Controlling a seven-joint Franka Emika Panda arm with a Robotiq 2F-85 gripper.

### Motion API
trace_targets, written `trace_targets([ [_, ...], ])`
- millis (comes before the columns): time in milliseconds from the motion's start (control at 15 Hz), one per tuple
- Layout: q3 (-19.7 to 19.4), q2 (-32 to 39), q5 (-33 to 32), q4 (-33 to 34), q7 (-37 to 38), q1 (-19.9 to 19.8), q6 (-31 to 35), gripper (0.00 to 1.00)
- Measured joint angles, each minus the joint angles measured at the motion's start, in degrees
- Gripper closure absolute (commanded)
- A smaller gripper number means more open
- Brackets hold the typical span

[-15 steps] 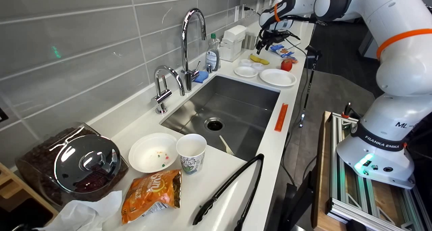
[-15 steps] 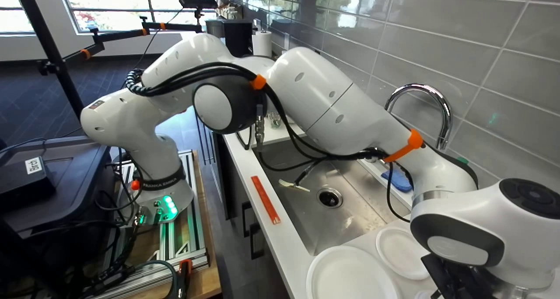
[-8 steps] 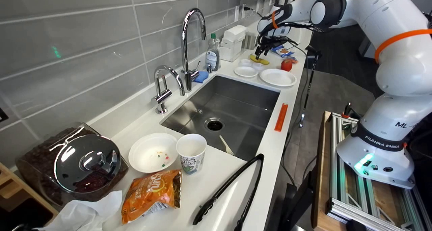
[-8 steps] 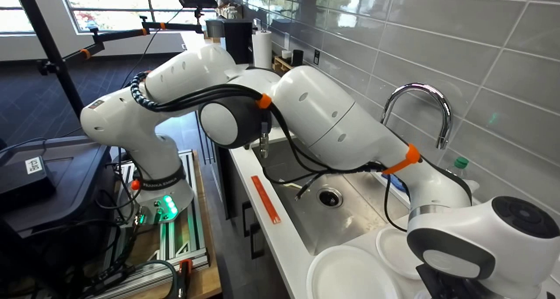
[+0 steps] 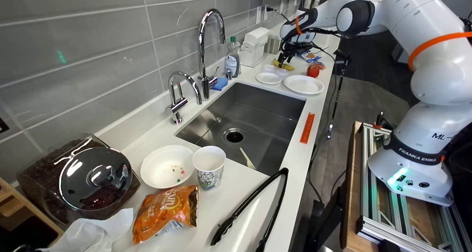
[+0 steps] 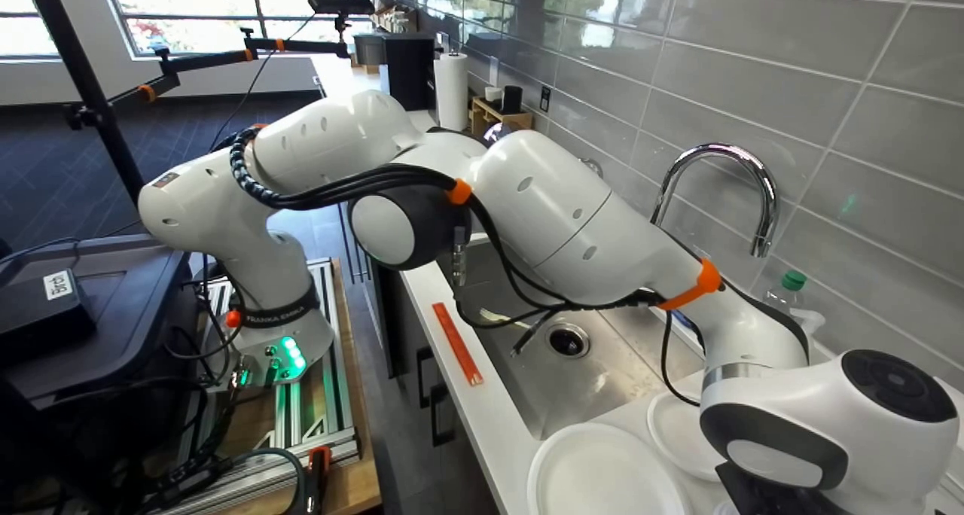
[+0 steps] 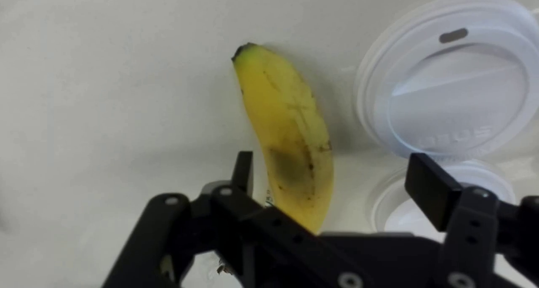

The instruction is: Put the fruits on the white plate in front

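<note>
Your gripper (image 7: 332, 166) is wide, nothing held; banana (image 7: 290, 140) on the counter (image 7: 105, 90) btwn the fingers (image 7: 243, 172), off-ctr. Shift away from the cup lids (image 7: 459, 94), even the gap, chk hgt, squeeze gently. Red fruit (image 5: 313, 71) sits by the white plate (image 5: 303, 84).

Opposed exterior views share the sink (image 5: 256, 121); wrist view looks closely down.

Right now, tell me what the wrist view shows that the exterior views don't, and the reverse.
Only the wrist view: the dark slot in a round white plastic lid.
Only the exterior views: the round, flat white plate, in both; the round red fruit, in an exterior view.
Shared with an exterior view: the curved yellow banana and the black two-fingered gripper.
</note>
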Motion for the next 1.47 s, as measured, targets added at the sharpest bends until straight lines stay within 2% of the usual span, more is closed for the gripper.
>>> trace_targets([
  [67, 0.01, 0.23, 0.03, 0.32, 0.01, 0.0, 0.0, 0.17],
  [133, 0.03, 0.48, 0.05, 0.7, 0.01, 0.0, 0.0, 0.23],
  [200, 0.1, 0.7, 0.12, 1.02, 0.02, -0.02, 0.01, 0.19],
  [467, 0.67, 1.48, 0.6, 2.02, 0.01, -0.27, 0.07, 0.17],
  [533, 0.75, 1.71, 0.69, 2.37, 0.02, -0.35, 0.07, 0.2],
  [667, 0.82, 2.15, 0.77, 2.89, 0.01, -0.52, 0.07, 0.32],
  [733, 0.83, 2.25, 0.78, 2.96, 0.02, -0.58, 0.07, 0.33],
  [800, 0.83, 2.34, 0.79, 3.02, 0.02, -0.64, 0.07, 0.47],
  [1000, 0.78, 2.61, 0.79, 3.85, 0.02, -1.04, 0.08, 0.57],
  [1267, 1.0, 2.76, 0.82, 4.4, 0.02, -1.53, 0.08, 0.52],
  [1400, 1.11, 2.76, 0.85, 4.43, 0.02, -1.54, 0.08, 0.53],
  [1467, 1.21, 2.76, 0.87, 4.46, 0.02, -1.55, 0.08, 0.57],
])
